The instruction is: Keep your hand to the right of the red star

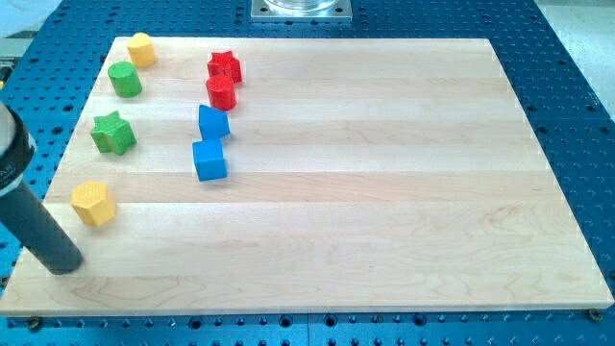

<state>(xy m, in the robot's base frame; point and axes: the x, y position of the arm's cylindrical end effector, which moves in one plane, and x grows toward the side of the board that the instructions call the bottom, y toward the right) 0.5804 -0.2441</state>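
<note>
The red star point(224, 65) sits near the view's top of the counter point(404, 192), left of centre, with a red cylinder point(221, 92) touching or just below it. Under those come two blue blocks, a blue triangular block point(213, 122) and a blue cube point(209, 160), in a loose column. To my eye the star is a small, rigid, light piece that would slide easily on the smooth wood; its points would likely make it spin if nudged off-centre. No hold is needed here, since I only have to park beside it, on the open wood to its right.

Further to the view's left are a yellow block point(141, 48), a green cylinder point(125, 79), a green star point(113, 133) and a yellow hexagon point(93, 203).

My tool is a plain dark rod with nothing to open or close, and it carries nothing. My tip point(63, 267) rests at the view's lower left, just below the yellow hexagon and apart from it, well away from the red star and on its wrong side. I judge the task barely begun. The route should swing below the blue cube, then up the clear right side, to avoid bumping the column.
</note>
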